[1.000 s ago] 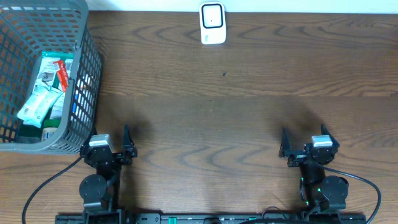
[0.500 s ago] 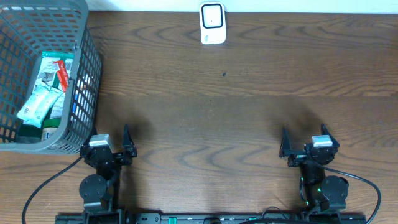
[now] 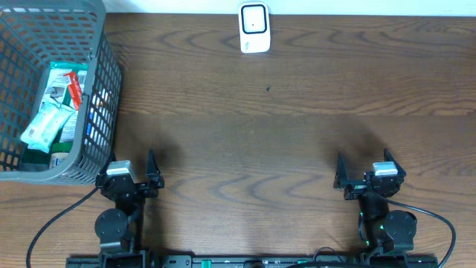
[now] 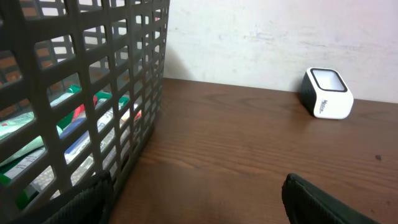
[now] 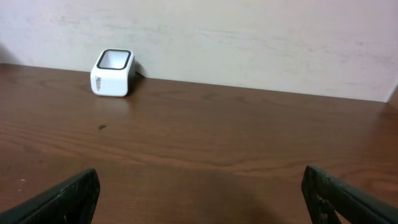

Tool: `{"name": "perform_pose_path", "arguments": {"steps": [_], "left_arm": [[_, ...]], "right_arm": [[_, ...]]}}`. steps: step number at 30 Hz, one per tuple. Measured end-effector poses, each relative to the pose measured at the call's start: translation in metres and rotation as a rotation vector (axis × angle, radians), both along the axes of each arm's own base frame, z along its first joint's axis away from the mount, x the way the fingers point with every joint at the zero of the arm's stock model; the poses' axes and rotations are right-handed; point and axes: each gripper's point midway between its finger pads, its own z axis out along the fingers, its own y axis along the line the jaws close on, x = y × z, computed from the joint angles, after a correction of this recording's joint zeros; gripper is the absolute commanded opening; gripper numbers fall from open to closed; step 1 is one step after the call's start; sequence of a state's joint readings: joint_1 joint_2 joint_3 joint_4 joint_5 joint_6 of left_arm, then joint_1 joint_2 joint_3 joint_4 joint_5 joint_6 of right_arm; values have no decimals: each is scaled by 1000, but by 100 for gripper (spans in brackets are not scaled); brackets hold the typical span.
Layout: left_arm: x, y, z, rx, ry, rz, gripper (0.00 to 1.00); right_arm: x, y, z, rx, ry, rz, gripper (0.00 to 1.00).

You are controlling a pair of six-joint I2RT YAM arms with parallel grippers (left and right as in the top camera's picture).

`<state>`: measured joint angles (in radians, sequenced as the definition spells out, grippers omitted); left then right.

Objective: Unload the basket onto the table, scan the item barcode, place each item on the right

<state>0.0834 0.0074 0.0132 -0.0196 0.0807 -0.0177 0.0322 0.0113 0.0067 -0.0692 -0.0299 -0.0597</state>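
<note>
Several packaged items, white, green and red, lie in a grey mesh basket at the table's left. Through the mesh they show in the left wrist view as items. The white barcode scanner stands at the far edge, centre; both wrists see the scanner. My left gripper rests open at the near left, right beside the basket's near corner. My right gripper rests open at the near right. Both hold nothing.
The basket wall rises close on the left of the left gripper. A pale wall runs behind the table's far edge. Dark wood table stretches between the grippers and the scanner.
</note>
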Motion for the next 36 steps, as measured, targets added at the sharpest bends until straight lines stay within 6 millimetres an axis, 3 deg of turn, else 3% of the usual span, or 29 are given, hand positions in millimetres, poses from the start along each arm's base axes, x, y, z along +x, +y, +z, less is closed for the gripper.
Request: {"name": "perform_pose_path", "arguments": {"steps": [36], "left_arm": [[0, 0, 1, 96, 1, -8, 84]], "right_arm": [[0, 0, 0, 0, 0, 0, 99]]}}
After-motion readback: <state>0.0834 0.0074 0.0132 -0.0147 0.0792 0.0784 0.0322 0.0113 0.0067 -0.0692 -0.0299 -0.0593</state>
